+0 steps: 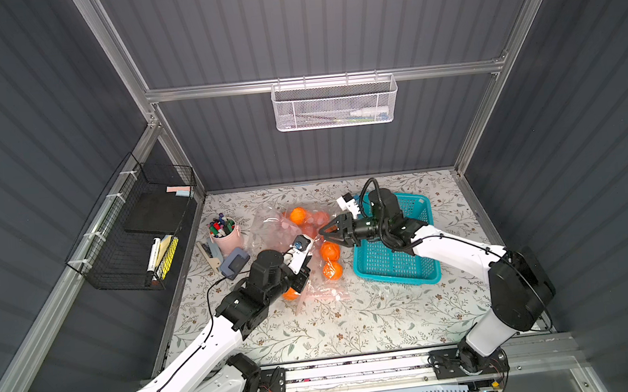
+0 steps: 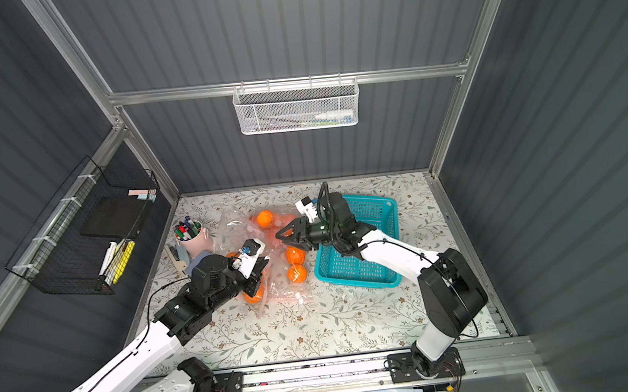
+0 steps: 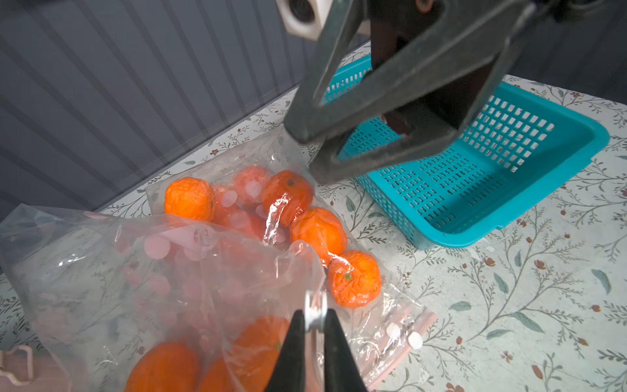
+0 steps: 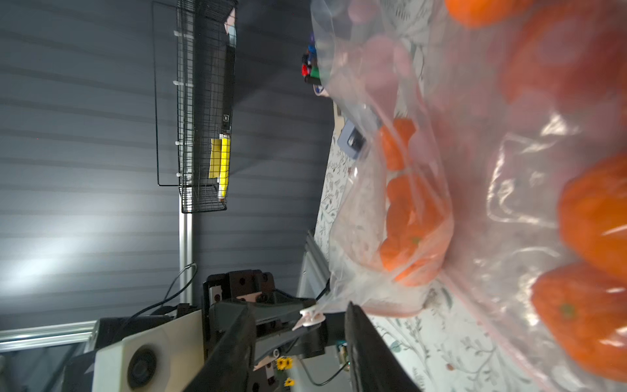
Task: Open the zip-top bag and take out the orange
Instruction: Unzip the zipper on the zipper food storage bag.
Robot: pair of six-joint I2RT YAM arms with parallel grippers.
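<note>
1 bag [image 1: 273, 227], axis far-near, zip [image 3: 402, 337] twd robot

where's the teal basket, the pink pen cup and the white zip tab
teal basket [image 1: 386, 258], in a top view, on its bare mesh floor
pink pen cup [image 1: 229, 245], in a top view, on its side wall
white zip tab [image 3: 315, 310], left wrist view, on its round face

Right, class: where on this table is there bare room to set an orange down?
Free: the wide front strip of table, between zip-top bag and near edge; also inside the teal basket. Crowded: back left, around the pen cup.
</note>
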